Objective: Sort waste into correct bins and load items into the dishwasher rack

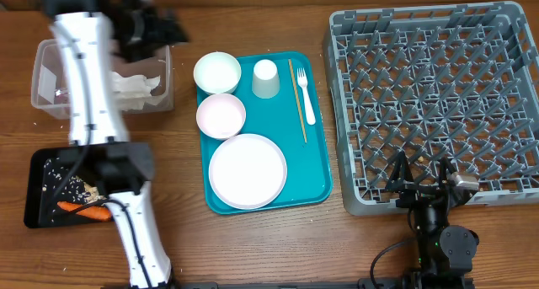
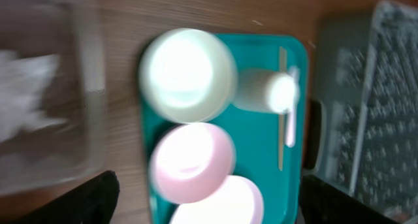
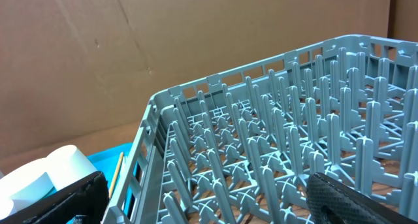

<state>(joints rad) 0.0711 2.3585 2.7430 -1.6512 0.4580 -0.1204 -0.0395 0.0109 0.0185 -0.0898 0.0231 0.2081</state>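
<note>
The clear tub (image 1: 50, 78) at the back left holds the crumpled white napkin (image 1: 130, 85). The black tray (image 1: 38, 167) holds beige crumbs (image 1: 63, 184) and the carrot (image 1: 84, 210). On the teal tray (image 1: 316, 184) lie two bowls (image 1: 217, 72) (image 1: 221, 115), the plate (image 1: 248, 170), the cup (image 1: 265, 78), the chopstick (image 1: 297, 99) and the fork (image 1: 306, 95). The grey rack (image 1: 438, 95) stands at the right. My left gripper (image 1: 156, 28) (image 2: 209, 180) is open and empty, above the tub's right end. My right gripper (image 1: 425, 184) (image 3: 209, 198) is open and empty at the rack's front edge.
The left wrist view is blurred; it shows the tub (image 2: 39, 87), both bowls (image 2: 186, 74) (image 2: 192, 162), the cup (image 2: 264, 90) and the rack (image 2: 379, 87). The right wrist view looks across the rack's pegs (image 3: 274, 139), with the cup (image 3: 65, 162) at the left edge. Brown cardboard stands behind.
</note>
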